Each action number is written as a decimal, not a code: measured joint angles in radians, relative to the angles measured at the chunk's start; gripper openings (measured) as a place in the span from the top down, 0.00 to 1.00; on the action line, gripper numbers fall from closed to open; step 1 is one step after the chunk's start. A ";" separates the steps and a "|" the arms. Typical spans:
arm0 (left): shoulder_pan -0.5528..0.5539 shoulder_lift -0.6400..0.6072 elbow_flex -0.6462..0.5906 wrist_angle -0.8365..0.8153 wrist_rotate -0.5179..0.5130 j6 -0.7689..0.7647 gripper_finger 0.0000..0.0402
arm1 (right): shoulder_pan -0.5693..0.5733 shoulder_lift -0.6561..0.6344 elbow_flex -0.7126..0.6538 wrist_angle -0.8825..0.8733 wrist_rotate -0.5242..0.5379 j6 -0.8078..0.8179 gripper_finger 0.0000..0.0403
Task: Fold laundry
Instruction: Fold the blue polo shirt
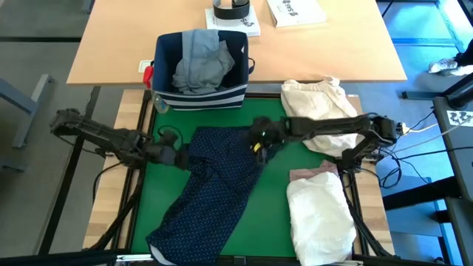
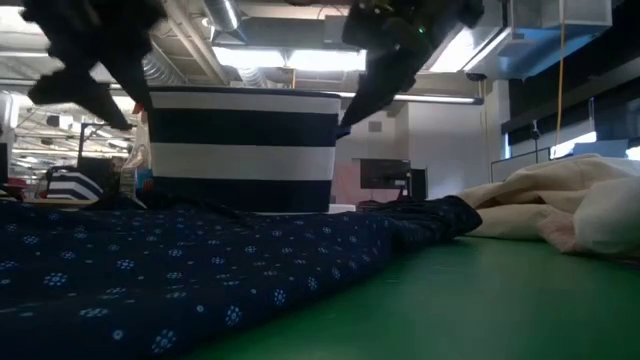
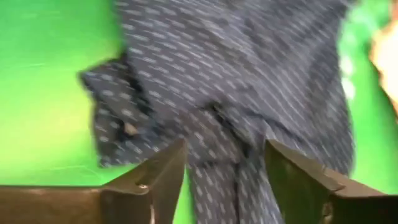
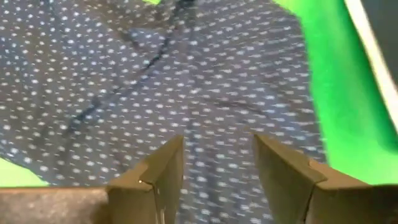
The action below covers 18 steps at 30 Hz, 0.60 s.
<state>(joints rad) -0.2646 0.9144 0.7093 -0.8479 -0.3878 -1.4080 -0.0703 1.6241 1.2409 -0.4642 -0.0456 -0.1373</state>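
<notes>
Bright overhead strip lights w/ glare, wrist views motion-blurred, low view backlit

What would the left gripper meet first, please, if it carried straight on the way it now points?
Most likely the navy dotted shirt: the left gripper, jaws open, points straight at its bunched fabric on the green mat.

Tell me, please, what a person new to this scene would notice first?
First, the navy white-dotted shirt, spread crumpled across the green mat, with the left gripper at its left edge and the right gripper above its upper right part, both open. Next, the striped navy bin behind the mat, holding grey jeans. A white shirt lies at the mat's right.
</notes>
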 joint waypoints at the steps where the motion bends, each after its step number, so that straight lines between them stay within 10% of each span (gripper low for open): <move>1: 0.035 0.006 -0.011 0.000 0.001 -0.018 0.45 | -0.026 -0.008 -0.006 0.005 -0.018 -0.017 0.52; 18: 0.387 0.114 -0.281 0.316 0.134 0.043 0.43 | -0.207 0.004 -0.107 0.090 -0.244 -0.156 0.52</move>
<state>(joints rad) 0.1228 1.0283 0.4286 -0.5321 -0.2537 -1.3645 -0.2775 1.6276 1.1336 -0.3739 -0.2891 -0.2935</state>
